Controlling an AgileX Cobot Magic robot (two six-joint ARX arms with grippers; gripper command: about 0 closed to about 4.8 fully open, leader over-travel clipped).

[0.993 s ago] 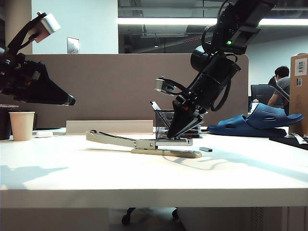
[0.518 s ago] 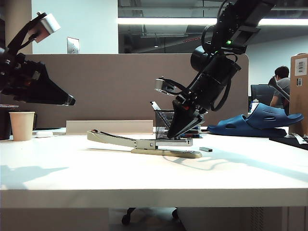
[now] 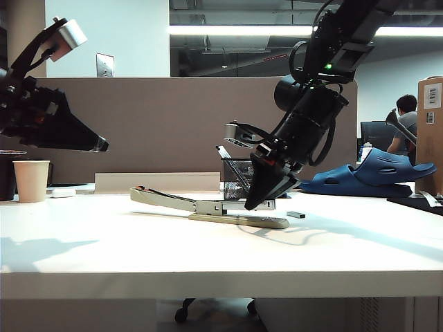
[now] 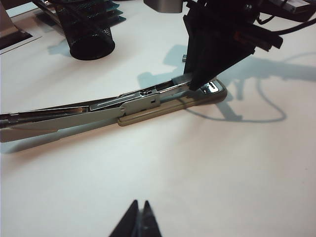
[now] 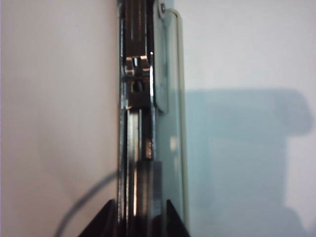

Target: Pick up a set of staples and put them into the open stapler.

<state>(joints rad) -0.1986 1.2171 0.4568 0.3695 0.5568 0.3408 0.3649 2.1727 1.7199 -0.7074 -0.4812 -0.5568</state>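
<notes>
Only the right wrist view shows the right pincer (image 5: pixel 140 217) spread over the stapler (image 5: pixel 143 123); the left pincer (image 4: pixel 137 219) hangs pressed together.

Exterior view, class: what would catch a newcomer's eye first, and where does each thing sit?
The right pincer points steeply down onto the stapler at mid-table, its tips over the grey magazine. The stapler's long beige arm stretches left along the white table. The left pincer hangs high at the far left above a paper cup, holding nothing.
</notes>
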